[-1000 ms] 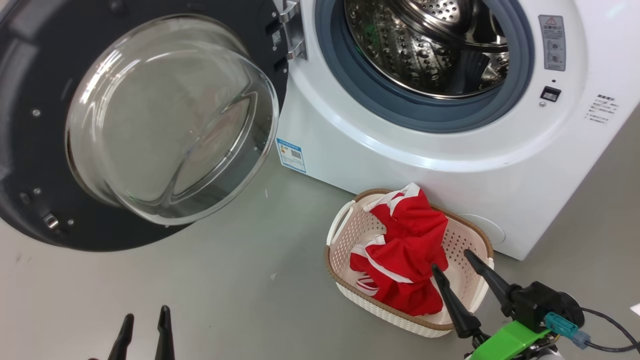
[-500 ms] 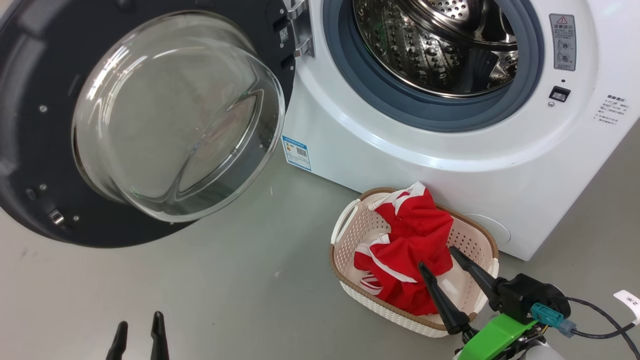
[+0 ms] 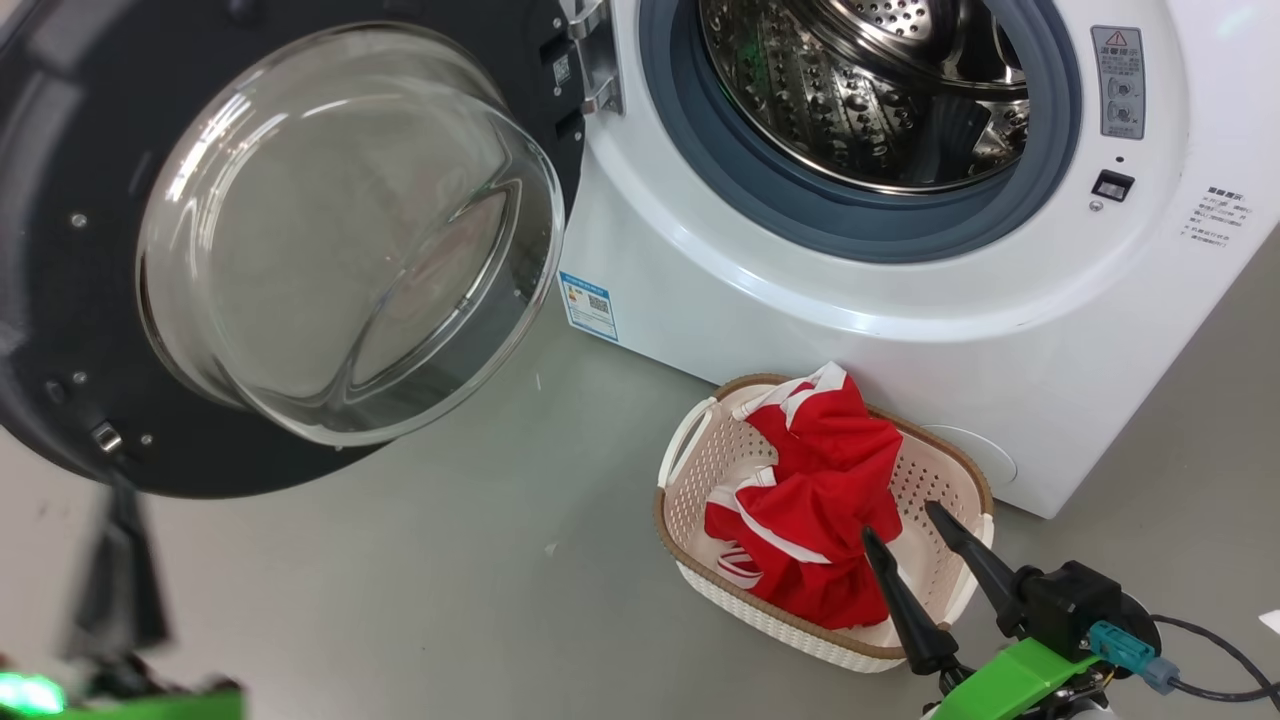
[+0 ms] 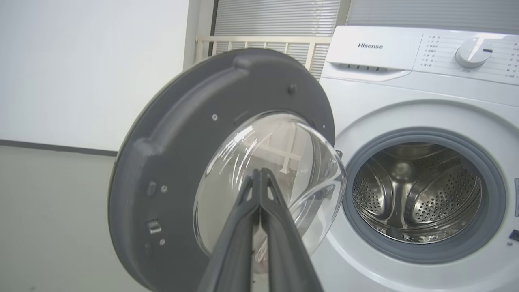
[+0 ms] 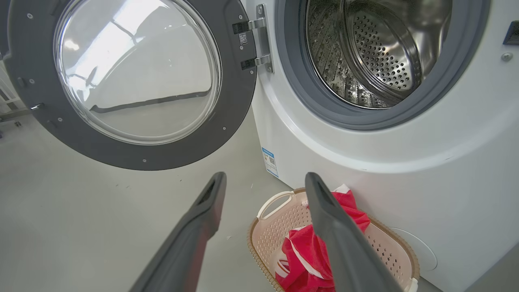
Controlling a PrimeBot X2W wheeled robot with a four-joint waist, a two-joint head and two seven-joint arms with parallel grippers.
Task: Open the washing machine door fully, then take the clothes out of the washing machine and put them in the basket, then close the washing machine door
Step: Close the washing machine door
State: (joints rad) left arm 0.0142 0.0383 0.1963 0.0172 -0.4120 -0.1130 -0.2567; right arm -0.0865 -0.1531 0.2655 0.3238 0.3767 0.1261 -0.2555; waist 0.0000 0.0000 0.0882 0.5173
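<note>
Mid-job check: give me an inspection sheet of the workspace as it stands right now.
Surface: grey floor, few small specks.
Job's things: washing machine door swung wide open; washing machine, drum looks bare; clothes heaped in the basket, standing on the floor before the machine.
Clutter: white slip at head view's right edge.
Pincers: left pincer shut, empty, pointing toward the door glass; right pincer open, empty, over the basket.
Cables: dark cable with teal plug at the right wrist.
Surroundings: white wall, blinds, cream railing behind the machine.
</note>
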